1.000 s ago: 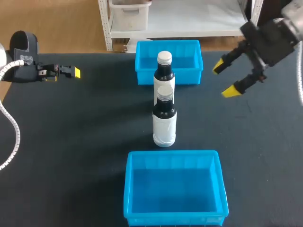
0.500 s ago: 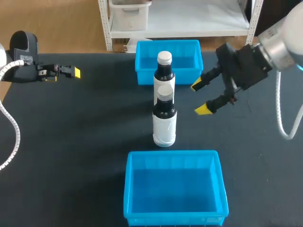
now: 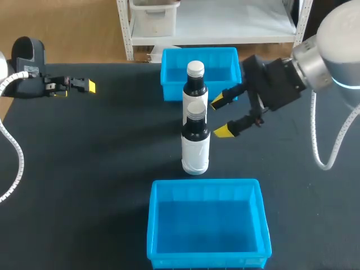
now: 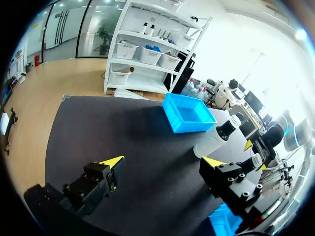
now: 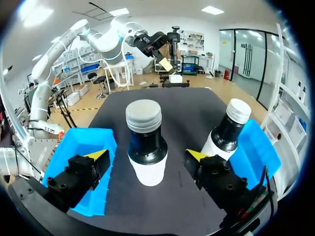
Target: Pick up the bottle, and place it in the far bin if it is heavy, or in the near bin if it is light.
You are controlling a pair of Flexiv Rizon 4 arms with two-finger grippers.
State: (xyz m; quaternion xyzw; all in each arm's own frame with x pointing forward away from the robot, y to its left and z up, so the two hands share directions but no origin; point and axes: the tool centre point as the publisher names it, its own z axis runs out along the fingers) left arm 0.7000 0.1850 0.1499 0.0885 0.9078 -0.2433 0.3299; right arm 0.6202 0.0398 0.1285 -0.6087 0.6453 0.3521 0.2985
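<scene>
From the head view, the black desk (image 3: 84,169) carries two upright dark bottles with white labels, one behind the other down its middle. The grey-capped bottle (image 3: 195,143) stands between the two blue bins. The white-capped bottle (image 3: 194,84) stands right behind it, in front of the far bin (image 3: 169,84). The near bin (image 3: 154,225) sits at the desk's front edge. The right arm (image 3: 275,84) comes in from the right. The right jaws are spread beside the bottles with nothing held. One yellow tip lies near the grey-capped bottle's neck and the other near the white-capped bottle, neither touching. The left arm (image 3: 28,84) rests at the left edge, well apart from everything else; its jaws cannot be judged from here.

In the left wrist view the left jaws are spread wide over bare desk, pinching nothing. Ahead lie the far bin (image 4: 189,114) and the white-capped bottle (image 4: 216,137), with a corner of the near bin (image 4: 221,221) past one finger.

In the right wrist view the right jaws stand wide apart (both fingers clear of any glass). The grey-capped bottle (image 5: 145,147) stands just ahead, in line with the gap between them. The white-capped bottle (image 5: 229,130) stands beyond one finger, off to the side. The near bin (image 5: 78,147) lies past one finger and the far bin (image 5: 256,152) past the other
</scene>
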